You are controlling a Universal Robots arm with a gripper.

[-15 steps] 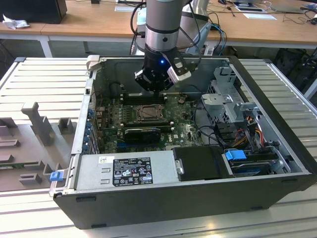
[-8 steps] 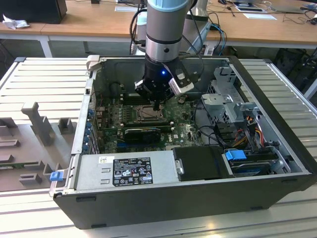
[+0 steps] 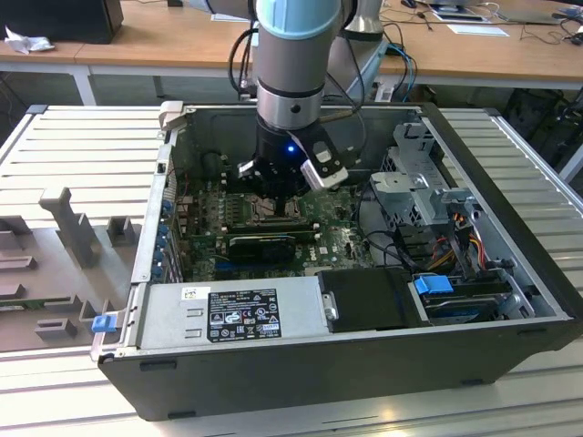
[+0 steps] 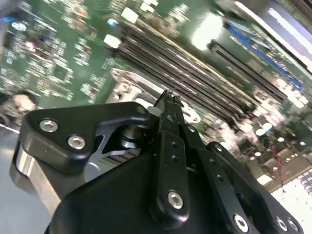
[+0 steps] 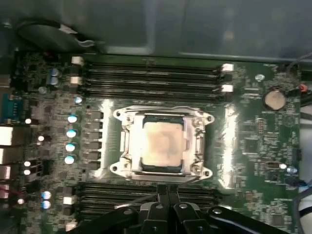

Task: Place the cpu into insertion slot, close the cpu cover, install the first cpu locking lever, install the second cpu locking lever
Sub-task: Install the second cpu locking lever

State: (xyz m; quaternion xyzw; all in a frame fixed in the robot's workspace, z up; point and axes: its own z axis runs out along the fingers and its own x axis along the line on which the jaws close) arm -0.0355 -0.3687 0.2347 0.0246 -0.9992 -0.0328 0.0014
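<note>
1. Currently the small square cpu [image 5: 162, 147] with a pale silvery-beige face sits in the dark silvery-rimmed insertion slot [image 5: 127, 146] on the green motherboard [image 5: 253, 146].
2. Thin silvery cpu cover [image 5: 200, 139] frame lies down around the chip.
3. Black end effector [image 5: 168, 189] fingers pinched together, holding nothing, tips just beside the socket edge near the long black memory slots [image 5: 151, 78].
4. Arm reaches into the open computer case [image 3: 510, 182].

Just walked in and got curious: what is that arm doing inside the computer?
The robot arm reaches down into an open computer case, its gripper low over the green board. In the first wrist view the cpu already sits in the insertion slot, with the cpu cover down around it.
</note>
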